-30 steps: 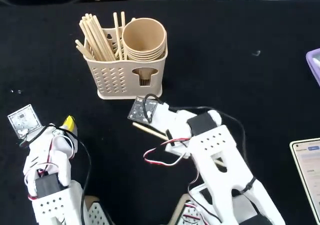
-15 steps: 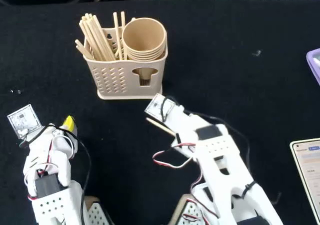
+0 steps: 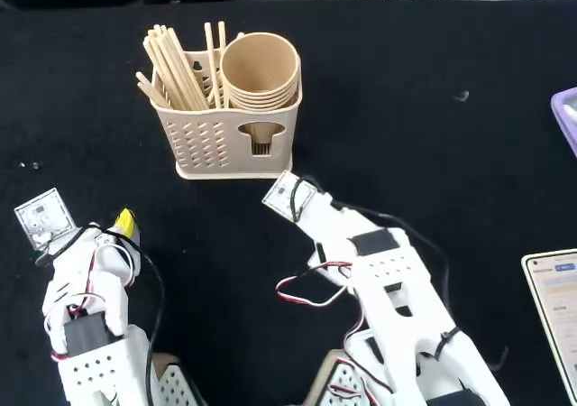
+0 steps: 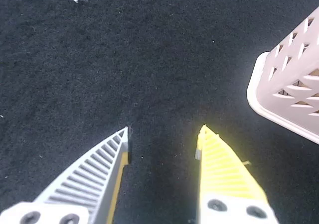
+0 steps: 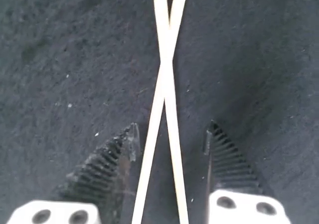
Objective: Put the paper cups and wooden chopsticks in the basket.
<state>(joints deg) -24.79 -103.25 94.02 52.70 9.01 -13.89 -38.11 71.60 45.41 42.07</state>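
Right gripper (image 5: 172, 129): jaws spread wide, low over the black table (image 3: 433, 153), one finger on each side of two loose chopsticks (image 5: 165, 69) that lie crossed, apart from both fingers.
Left gripper (image 4: 163, 132): open, nothing between its fingers, above the table near a corner of the basket (image 4: 284, 89).
Basket contents: stacked paper cups (image 3: 260, 68) on the high view's right, a bundle of wooden chopsticks (image 3: 176, 68) leaning on its left.
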